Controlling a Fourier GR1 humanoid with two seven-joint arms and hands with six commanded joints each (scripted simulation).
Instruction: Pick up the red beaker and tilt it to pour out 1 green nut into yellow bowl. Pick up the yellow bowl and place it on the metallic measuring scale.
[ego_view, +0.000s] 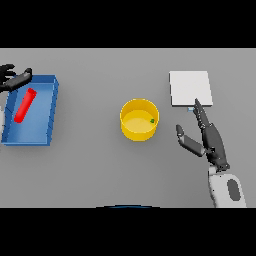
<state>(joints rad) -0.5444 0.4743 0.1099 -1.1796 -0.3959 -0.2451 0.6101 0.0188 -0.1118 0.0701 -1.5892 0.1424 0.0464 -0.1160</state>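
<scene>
The red beaker (25, 105) lies on its side inside a blue tray (47, 111) at the left. My left hand (14, 79) hovers over the tray's far left corner, fingers relaxed and holding nothing. The yellow bowl (139, 119) stands upright at the table's centre with one small green nut (152, 120) inside near its right wall. The metallic measuring scale (190, 88), a pale square plate, sits to the bowl's upper right. My right hand (207, 137) is open to the right of the bowl, fingers straight and pointing toward the scale's near edge, apart from the bowl.
The blue tray's walls surround the beaker along the table's left edge. Grey tabletop stretches between the tray, the bowl and the scale.
</scene>
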